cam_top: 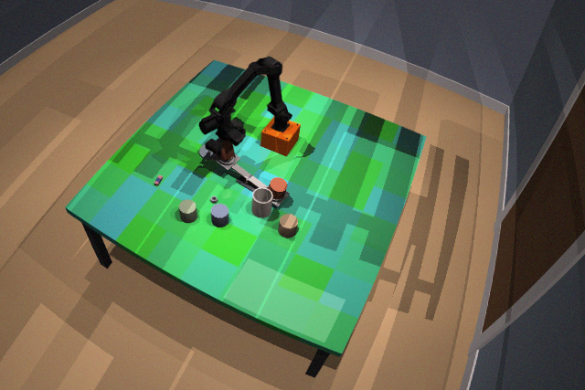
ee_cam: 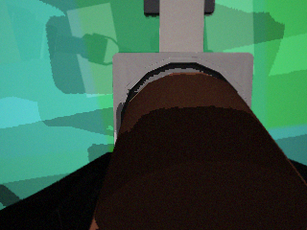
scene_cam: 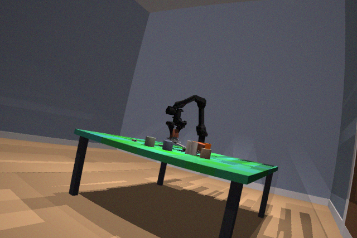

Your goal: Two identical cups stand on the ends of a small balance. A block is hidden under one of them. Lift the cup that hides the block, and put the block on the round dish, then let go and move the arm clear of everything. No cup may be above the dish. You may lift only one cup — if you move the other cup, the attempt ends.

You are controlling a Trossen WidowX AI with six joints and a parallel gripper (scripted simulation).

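My gripper (cam_top: 226,145) (scene_cam: 174,133) is shut on the brown-orange cup (cam_top: 228,154) (ee_cam: 192,144) at the balance end nearer the arm's base. The cup is upright and appears slightly above the grey end plate (ee_cam: 240,69); the gap is hard to judge. The other orange cup (cam_top: 278,188) stands on the far end of the balance (cam_top: 248,176) (ee_cam: 181,29), and that end sits low. The pale round dish (cam_top: 203,152) shows partly behind the gripper, beside the held cup's end. No block is visible; the space under the held cup is hidden.
An orange box (cam_top: 280,141) stands beyond the balance. A tall grey open cup (cam_top: 261,204) (scene_cam: 191,147) is close to the far cup. Olive (cam_top: 187,212), blue (cam_top: 219,216) and tan (cam_top: 288,226) cylinders stand in front. A small ring (cam_top: 214,199) and a small pink-blue object (cam_top: 158,180) lie left.
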